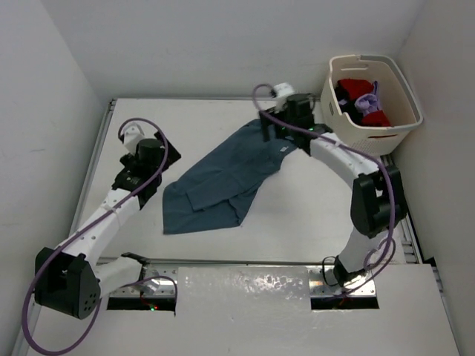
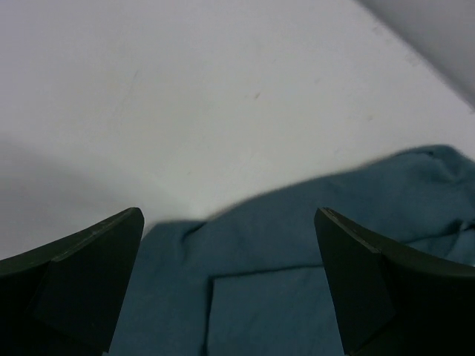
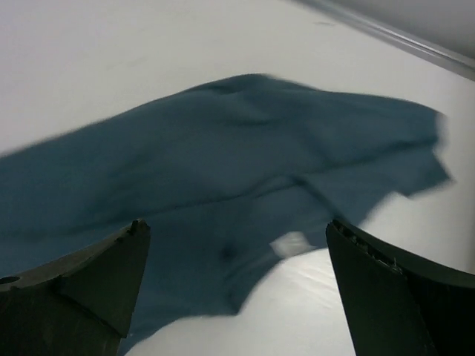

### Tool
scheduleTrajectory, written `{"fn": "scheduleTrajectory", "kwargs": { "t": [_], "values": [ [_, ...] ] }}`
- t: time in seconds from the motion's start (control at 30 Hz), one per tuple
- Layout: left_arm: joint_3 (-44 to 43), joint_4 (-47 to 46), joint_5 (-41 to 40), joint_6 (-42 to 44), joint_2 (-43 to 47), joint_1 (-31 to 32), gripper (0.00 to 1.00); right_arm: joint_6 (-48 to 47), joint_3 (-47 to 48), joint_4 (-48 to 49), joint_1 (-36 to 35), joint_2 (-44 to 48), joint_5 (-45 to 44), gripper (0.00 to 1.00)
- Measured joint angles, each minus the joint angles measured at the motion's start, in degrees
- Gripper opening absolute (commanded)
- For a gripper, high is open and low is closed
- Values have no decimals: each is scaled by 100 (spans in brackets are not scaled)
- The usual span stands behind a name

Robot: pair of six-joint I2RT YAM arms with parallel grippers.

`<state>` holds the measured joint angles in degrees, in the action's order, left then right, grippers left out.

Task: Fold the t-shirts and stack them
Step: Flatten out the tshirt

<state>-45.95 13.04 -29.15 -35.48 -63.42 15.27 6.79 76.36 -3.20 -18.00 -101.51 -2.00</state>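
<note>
Right gripper hangs with its jaws spread wide and nothing between them, over the far end of the teal-blue t-shirt. That shirt is the one in play. It lies on the table in a long slant, from near the middle of the far edge down toward the near-left, rumpled and doubled over itself along its near part, touching neither set of fingers. Left gripper is just as wide and empty, poised at the shirt's left margin with bare table beyond it.

Out at the far-right corner, the laundry basket holds the rest of the job: a red shirt, a black one and a lavender one, bundled together.

By my reading this is early going: the first shirt is out but not yet flattened, and nothing is folded or stacked. The next move looks to want both arms down onto the cloth, each pinching an edge at opposite ends, then drawing it taut so the overlapped part opens out flat. The cloth is limp, so a shallow pinch may slip.
</note>
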Motion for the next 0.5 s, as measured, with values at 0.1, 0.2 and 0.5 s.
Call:
{"fn": "scheduleTrajectory", "kwargs": {
  "t": [0.1,0.2,0.5],
  "values": [
    [518,485,70,-448,293,0,100,-728,-2,-463,-1045,155,339,99],
    [1346,892,310,-984,920,0,100,-1602,-120,-680,-2092,114,461,99],
    [3069,1198,1196,-1980,2500,0,94,-2039,-516,-162,-3189,-686,1631,94]
  ]
}}
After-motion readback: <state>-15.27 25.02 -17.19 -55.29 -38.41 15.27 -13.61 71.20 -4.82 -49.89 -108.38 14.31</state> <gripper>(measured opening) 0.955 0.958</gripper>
